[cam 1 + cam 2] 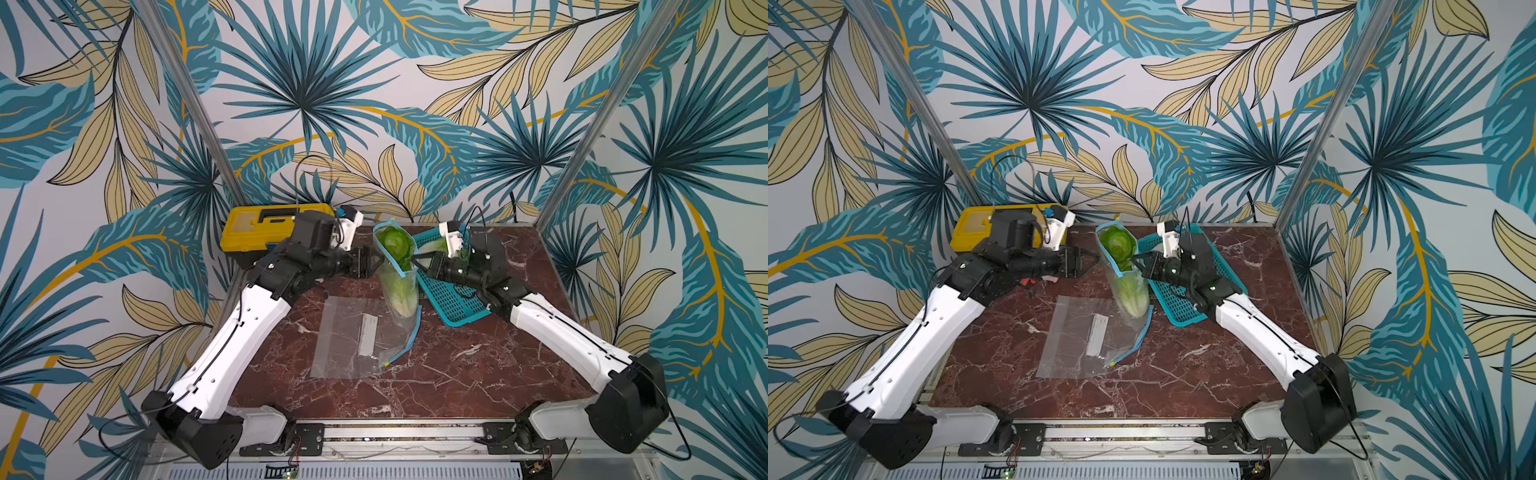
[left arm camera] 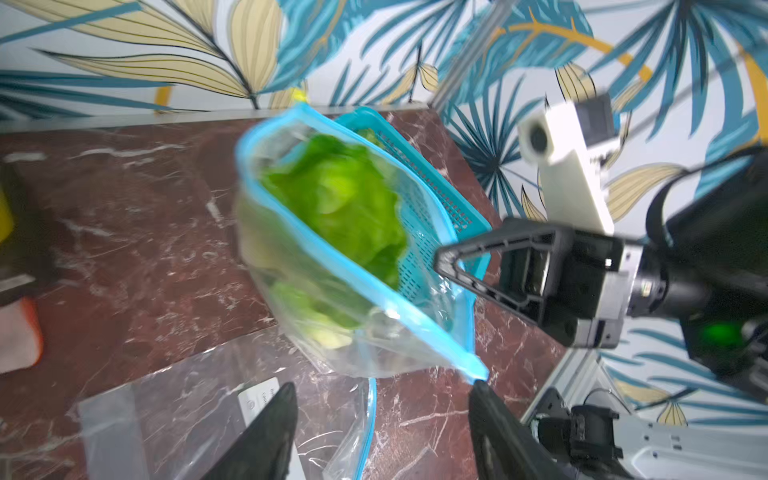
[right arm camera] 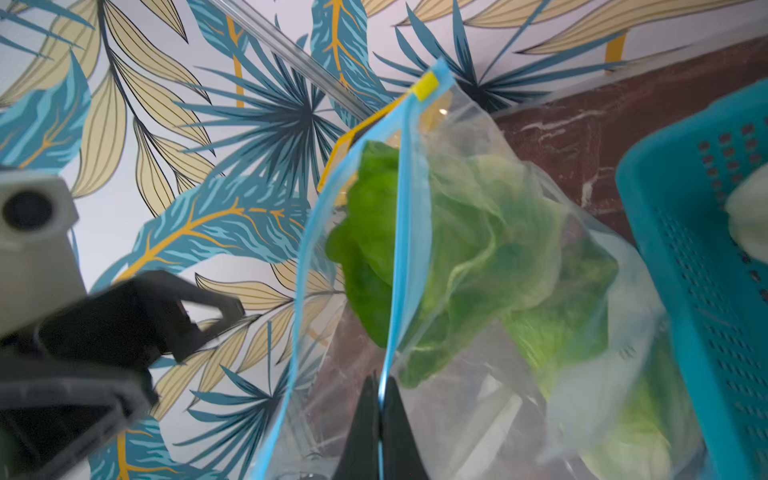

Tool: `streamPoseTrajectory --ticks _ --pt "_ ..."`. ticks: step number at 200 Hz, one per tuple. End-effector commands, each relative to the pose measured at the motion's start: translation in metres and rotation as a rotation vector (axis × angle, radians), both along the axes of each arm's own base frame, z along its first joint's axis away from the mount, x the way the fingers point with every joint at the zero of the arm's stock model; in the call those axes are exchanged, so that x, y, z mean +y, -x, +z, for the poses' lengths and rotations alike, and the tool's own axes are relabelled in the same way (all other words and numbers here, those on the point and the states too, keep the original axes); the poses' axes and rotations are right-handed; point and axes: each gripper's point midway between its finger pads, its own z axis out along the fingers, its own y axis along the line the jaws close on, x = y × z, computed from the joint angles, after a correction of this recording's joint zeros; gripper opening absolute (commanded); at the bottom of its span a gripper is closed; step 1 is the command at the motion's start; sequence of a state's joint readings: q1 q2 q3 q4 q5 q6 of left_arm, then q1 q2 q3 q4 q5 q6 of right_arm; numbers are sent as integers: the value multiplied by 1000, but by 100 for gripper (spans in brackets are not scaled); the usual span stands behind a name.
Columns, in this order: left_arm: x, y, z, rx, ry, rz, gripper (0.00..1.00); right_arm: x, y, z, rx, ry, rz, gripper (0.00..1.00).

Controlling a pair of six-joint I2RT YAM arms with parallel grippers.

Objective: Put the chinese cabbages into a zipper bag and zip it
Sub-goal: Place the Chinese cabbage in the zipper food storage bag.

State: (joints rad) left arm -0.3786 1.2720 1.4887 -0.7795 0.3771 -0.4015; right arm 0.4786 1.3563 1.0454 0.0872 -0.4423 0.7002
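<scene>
The teal basket (image 1: 451, 301) lies on the marble table (image 1: 457, 374), and everything else is placed from it. Just beside its edge on the left arm's side, the zipper bag (image 1: 400, 286) stands upright with its mouth gaping. The right gripper (image 3: 380, 386) reaches across above the basket, its jaws pressed together on the bag's blue zip strip. On the side of the bag away from the basket, the left gripper (image 2: 384, 388) has its fingers spread wide and holds nothing. A corner of the zip strip sits right at 1 fingertip (image 2: 486, 403).

The right arm and its wrist camera hang over the basket and hide part of its contents. The held bag stands between the 2 grippers.

There are 2 heads. One cabbage (image 2: 340, 199) is inside the zipper bag, leaves toward its mouth. The other cabbage (image 1: 430, 248) lies in the basket, half hidden. There are 2 bags: the second zipper bag (image 1: 345, 336) lies flat near the basket, in front of the held one, its blue edge curling up beneath it. There is 1 yellow toolbox (image 1: 249, 228), well apart from the basket and past the left gripper.
</scene>
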Motion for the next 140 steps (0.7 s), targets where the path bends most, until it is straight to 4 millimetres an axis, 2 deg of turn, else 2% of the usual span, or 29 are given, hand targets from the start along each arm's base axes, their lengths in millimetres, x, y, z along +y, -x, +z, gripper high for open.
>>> streamPoseTrajectory --ticks 1,20,52,76,88,104,126,135,140 --pt "12 -2 3 84 141 67 70 3 0 8 -139 8 30 0" --pt "3 -7 -16 179 168 47 69 9 0 15 -126 -31 60 0" --pt "-14 -13 -43 303 179 29 74 5 2 14 -124 -34 39 0" --pt "-4 -9 -68 368 116 79 73 4 4 12 -110 -40 37 0" --pt "-1 -11 -71 387 123 103 72 6 4 9 -99 -46 43 0" --pt "-11 -16 -65 391 138 86 71 8 3 5 -83 -54 49 0" --pt "-22 -22 -76 433 135 69 63 8 4 6 -87 -55 51 0" --pt "-26 -24 -82 460 137 56 54 7 4 7 -92 -55 52 0" --pt "-28 -25 -85 472 139 47 45 8 5 9 -96 -56 55 0"
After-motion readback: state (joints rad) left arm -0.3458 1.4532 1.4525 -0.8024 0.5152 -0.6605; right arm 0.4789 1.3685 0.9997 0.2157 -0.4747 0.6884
